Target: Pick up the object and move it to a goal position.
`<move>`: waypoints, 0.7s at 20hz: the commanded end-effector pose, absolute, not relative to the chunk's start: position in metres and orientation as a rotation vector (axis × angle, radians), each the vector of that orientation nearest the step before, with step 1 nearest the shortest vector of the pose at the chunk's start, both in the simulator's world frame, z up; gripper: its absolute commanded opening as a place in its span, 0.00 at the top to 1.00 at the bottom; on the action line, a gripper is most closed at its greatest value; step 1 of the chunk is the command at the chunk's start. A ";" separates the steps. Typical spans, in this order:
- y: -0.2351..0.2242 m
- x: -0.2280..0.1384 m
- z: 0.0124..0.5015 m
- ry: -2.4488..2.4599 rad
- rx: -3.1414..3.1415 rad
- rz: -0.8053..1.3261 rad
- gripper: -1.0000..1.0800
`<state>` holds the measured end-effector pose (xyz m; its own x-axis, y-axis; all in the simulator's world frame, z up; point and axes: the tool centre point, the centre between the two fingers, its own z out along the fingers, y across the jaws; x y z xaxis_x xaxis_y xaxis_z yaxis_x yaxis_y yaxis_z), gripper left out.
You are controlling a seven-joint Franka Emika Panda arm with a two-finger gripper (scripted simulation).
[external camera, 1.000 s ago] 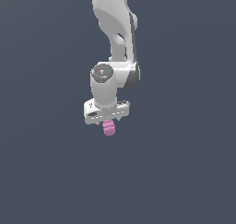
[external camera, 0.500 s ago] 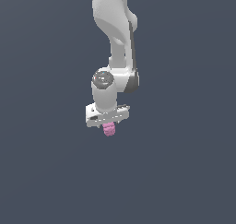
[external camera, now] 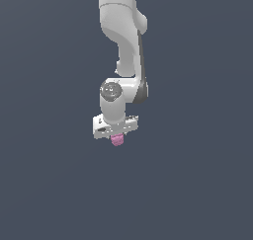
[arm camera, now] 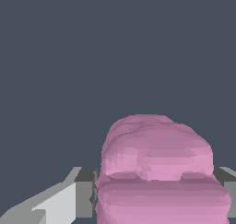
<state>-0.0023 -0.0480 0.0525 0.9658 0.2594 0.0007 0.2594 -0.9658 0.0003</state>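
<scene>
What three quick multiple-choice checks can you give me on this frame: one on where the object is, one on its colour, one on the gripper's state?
1. Where is the object?
A. Lying apart from the arm
B. Just under the gripper, between its fingers
C. On top of the arm's wrist joint

2. What colour is the object?
A. Pink
B. Green
C. Yellow

3. What is the gripper's state?
A. Wide open with nothing in it
B. Shut on the object
C. Out of view

Answers:
1. B: in the exterior view the object pokes out right below the gripper.
2. A: the wrist view shows its ridged, bumpy surface pink all over.
3. B: in the wrist view grey fingers press against both sides of the object.
</scene>
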 end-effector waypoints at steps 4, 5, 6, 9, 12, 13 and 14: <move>-0.048 -0.002 0.052 0.412 3.115 0.000 1.00; -0.048 -0.002 0.052 0.412 3.115 0.000 1.00; -0.048 -0.002 0.052 0.412 3.115 0.000 1.00; -0.049 -0.002 0.053 0.411 3.114 0.001 1.00; -0.054 -0.003 0.056 0.411 3.114 0.001 1.00; -0.058 -0.004 0.058 0.411 3.114 0.001 1.00; -0.062 -0.005 0.061 0.411 3.114 0.001 1.00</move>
<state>-0.0043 -0.0562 0.0574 0.9654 0.2607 -0.0001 0.2607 -0.9654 -0.0003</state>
